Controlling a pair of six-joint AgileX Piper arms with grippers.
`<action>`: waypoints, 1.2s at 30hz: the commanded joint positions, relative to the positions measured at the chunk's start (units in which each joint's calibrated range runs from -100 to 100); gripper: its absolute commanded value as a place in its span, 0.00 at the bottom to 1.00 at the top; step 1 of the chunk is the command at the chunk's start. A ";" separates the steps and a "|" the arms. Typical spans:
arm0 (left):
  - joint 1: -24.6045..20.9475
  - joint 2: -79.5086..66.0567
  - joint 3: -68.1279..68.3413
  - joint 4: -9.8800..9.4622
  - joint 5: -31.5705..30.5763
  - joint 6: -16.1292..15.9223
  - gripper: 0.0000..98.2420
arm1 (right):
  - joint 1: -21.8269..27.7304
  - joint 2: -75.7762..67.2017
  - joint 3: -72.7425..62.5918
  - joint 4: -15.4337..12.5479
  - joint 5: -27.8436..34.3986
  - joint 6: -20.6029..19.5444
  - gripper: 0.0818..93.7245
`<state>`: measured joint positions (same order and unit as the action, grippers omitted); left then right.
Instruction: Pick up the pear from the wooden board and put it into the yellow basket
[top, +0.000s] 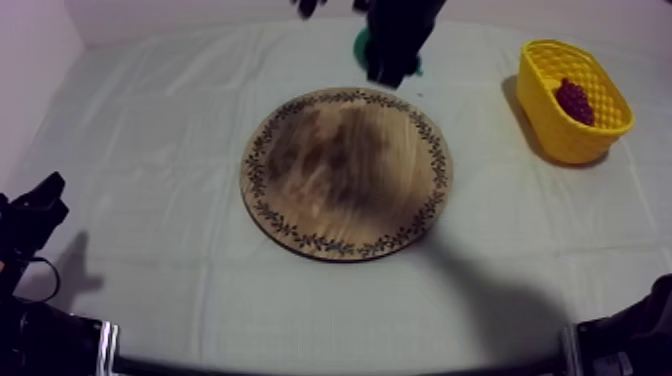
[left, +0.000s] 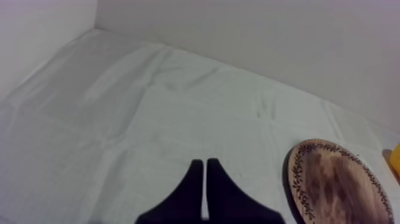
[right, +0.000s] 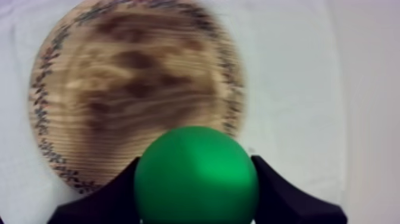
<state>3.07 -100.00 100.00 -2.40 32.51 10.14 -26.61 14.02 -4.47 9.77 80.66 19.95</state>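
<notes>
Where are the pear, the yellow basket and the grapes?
The pear (right: 196, 176): right wrist view, middle of its green body.
The yellow basket (top: 568, 145): top view, its near outer wall.
The grapes (top: 574, 100): top view, middle of the bunch.

The bench (top: 150, 300) is covered all over with a grey-white cloth (top: 170, 110). The cloth has soft folds and long creases in it. A plain pale back wall (left: 268, 42) stands along the far edge of the bench, and a pale side wall (left: 41, 30) stands along its left edge. The two walls meet at the far left corner. The light is soft. Dark shadows (top: 500, 300) lie on the cloth near the front edge.
</notes>
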 joint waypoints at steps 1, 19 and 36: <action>0.01 0.00 0.00 -0.02 -0.01 -0.01 0.00 | 2.12 -2.59 -0.35 0.43 -0.78 -0.96 0.37; 0.01 0.00 0.00 -0.02 -0.01 -0.01 0.00 | 21.31 -6.21 -3.21 5.99 -4.05 -12.47 0.39; 0.01 0.00 0.00 -0.02 -0.01 -0.01 0.00 | 31.11 -1.10 6.77 5.33 -5.71 -18.05 0.40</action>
<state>3.07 -100.00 100.00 -2.40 32.51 10.14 4.33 12.61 0.89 15.10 75.24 1.92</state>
